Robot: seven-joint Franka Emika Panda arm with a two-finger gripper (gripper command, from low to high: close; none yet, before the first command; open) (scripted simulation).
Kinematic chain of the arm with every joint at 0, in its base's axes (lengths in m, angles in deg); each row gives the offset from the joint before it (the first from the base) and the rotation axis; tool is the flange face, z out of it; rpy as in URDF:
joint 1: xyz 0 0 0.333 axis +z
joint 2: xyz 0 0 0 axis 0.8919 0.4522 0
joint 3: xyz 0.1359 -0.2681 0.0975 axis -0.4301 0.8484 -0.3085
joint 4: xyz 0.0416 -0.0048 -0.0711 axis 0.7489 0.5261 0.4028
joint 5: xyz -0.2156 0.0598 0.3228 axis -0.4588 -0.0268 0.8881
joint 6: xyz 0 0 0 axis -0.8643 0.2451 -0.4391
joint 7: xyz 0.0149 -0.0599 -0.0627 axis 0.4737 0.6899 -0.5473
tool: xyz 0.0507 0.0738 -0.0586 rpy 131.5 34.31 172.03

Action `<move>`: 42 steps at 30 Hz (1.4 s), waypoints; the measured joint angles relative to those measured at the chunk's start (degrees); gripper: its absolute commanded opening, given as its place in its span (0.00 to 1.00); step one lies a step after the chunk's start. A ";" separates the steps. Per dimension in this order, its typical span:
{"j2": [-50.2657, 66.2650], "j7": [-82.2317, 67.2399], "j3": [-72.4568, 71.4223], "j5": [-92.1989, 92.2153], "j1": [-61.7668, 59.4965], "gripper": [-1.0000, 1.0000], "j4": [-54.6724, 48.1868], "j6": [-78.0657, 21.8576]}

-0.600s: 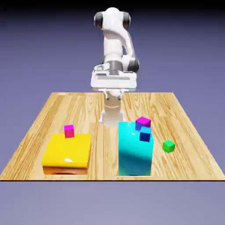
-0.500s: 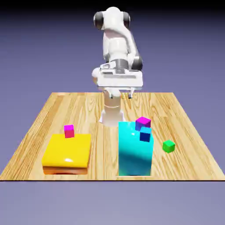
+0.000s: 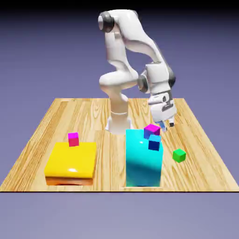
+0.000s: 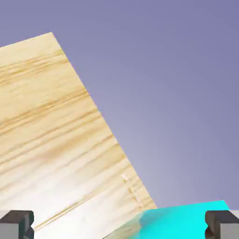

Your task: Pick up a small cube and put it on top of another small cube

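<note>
Tiny glossy green cube (image 3: 179,155) sat alone on wooden bench (image 3: 74,116); likely light, rigid, slick. Pinch opposite flat faces. Claw (image 3: 167,123) spread, empty.

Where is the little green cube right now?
The little green cube sits on the wooden table, toward the exterior view's right, just beside the tall cyan block. It does not show in the hand view.

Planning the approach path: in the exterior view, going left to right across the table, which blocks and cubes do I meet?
Yellow block, with a magenta cube on its back edge → cyan block → green cube. I left out the magenta and blue cubes on the cyan block; they overlap it.
</note>
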 measured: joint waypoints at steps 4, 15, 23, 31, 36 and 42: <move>5.19 -9.94 2.56 1.62 8.93 0.50 -1.75 -1.99; 19.43 -37.28 9.77 6.21 30.77 0.50 -6.28 -7.26; 31.41 -47.99 3.02 16.99 22.25 0.50 -6.91 2.00; 22.86 -42.35 11.06 9.67 28.66 0.00 -4.71 -4.41; 14.11 -50.32 13.01 2.99 23.36 0.00 -8.10 -16.03; 4.05 -63.62 13.32 -4.50 14.13 0.00 -13.71 -30.98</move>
